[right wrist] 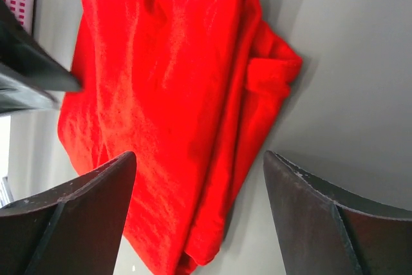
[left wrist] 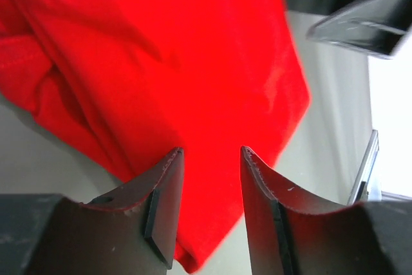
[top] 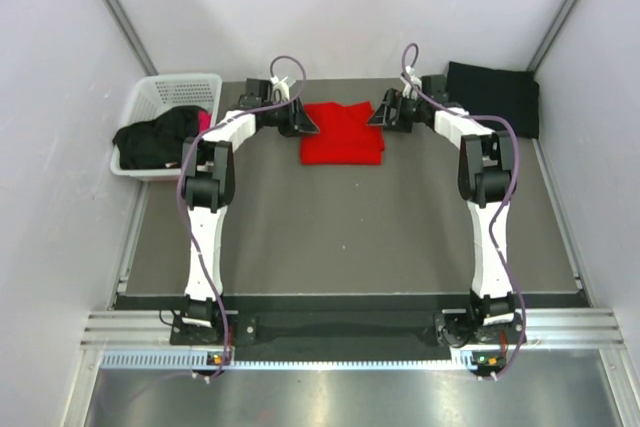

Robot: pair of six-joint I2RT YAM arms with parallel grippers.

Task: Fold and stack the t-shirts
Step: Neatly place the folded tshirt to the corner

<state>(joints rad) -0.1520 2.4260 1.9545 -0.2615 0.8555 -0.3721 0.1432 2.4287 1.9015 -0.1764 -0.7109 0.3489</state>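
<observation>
Red shirt (top: 342, 133) lies folded, left end effector (left wrist: 211, 151) closing and right end effector (right wrist: 199, 154) open beside it. Folding seems done; next, grip and stack it on black shirt (top: 495, 97).

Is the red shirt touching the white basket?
Apart. The top view shows the red shirt mid-table and the basket at the left edge, with bare table and the left arm between them.
</observation>
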